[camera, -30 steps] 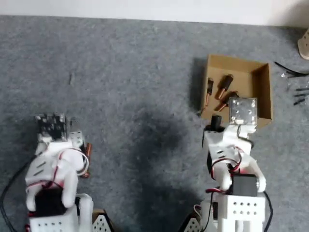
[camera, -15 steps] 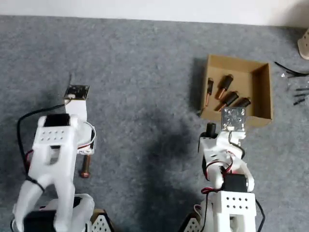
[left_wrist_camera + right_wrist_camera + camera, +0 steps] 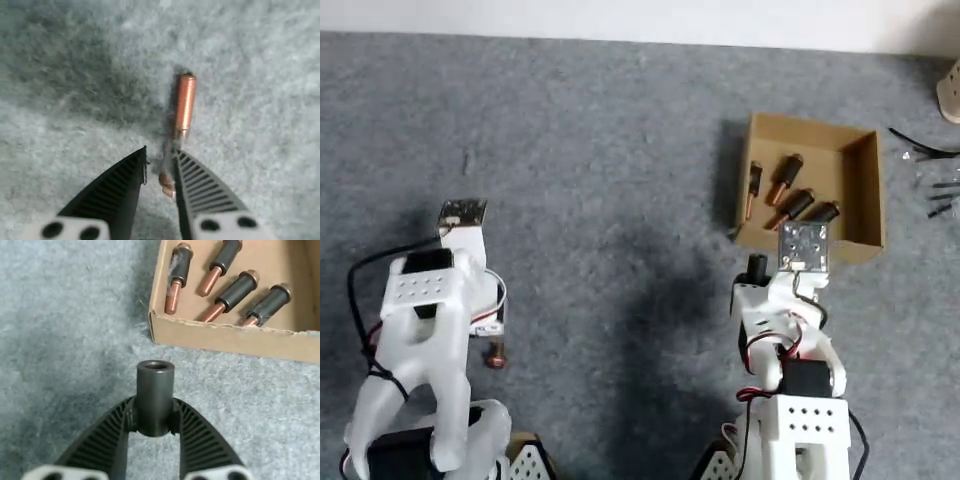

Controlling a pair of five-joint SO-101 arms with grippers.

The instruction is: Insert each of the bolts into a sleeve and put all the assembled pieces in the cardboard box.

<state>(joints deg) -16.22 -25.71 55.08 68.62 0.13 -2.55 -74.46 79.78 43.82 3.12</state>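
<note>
A copper bolt (image 3: 184, 105) lies on the grey carpet; in the high view its head (image 3: 495, 355) shows beside the left arm. My left gripper (image 3: 160, 152) hangs just over it, open by a narrow gap, with the bolt's head end between the fingers. My right gripper (image 3: 153, 409) is shut on a black sleeve (image 3: 155, 390), held upright with its bore facing up, a short way in front of the cardboard box (image 3: 235, 337). From above, the sleeve (image 3: 756, 268) sits near the box's (image 3: 744, 170) front left corner. Several assembled pieces (image 3: 786, 178) lie inside.
Black ties and small loose parts (image 3: 932, 185) are scattered on the carpet right of the box. A pale object (image 3: 950, 90) pokes in at the far right edge. Open carpet spans the space between the two arms.
The left arm unfolded forward over the bolt, then drew back a little. The right arm came down slightly with the sleeve, then held still. The bolt stayed put.
</note>
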